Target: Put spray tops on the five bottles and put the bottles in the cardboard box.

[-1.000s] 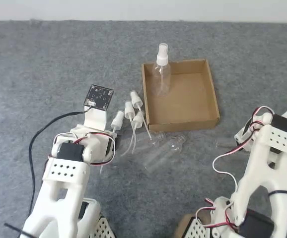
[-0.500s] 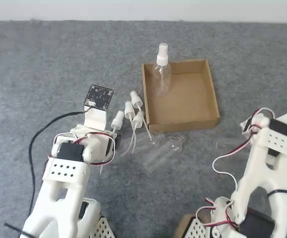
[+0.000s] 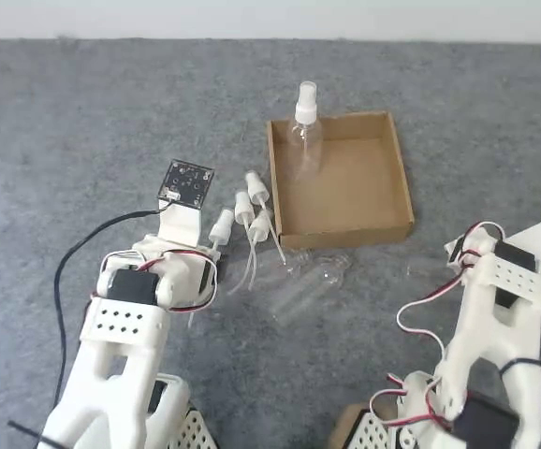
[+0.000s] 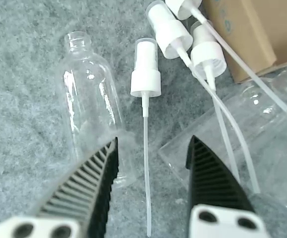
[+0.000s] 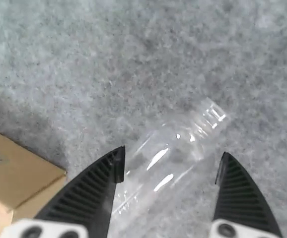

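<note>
**Open jaws over loose bottles on a grey tabletop**

A rough grey, carpet-like cover spreads across the tabletop (image 3: pixel 83 112) and meets a pale wall (image 3: pixel 252 17) at the far edge. The left jaws stand open and hold nothing. A spray top (image 4: pixel 146 79) lies just ahead of them, its thin tube running back into the gap between them. Beside one of these jaws an uncapped bottle (image 4: pixel 91 109) lies on its side, neck pointing away. Farther ahead three more tops (image 4: pixel 183 34) lie bunched together, and past them is a corner of the box (image 4: pixel 252 29). A second bottle (image 4: pixel 267 109) lies off the other jaw, crossed by the bunch's long tubes.

The right jaws are likewise open and empty. A bare bottle (image 5: pixel 173 163) lies on the cover ahead of them, in line with their gap; whether they touch it cannot be told. A corner of the box sits close beside one jaw.

From the high camera the box sits open-topped beyond both pairs of jaws. One capped bottle (image 3: pixel 304 140) stands upright in its far corner on the left jaws' side. Small blue print marks the box's outer wall, too small to make out.
</note>
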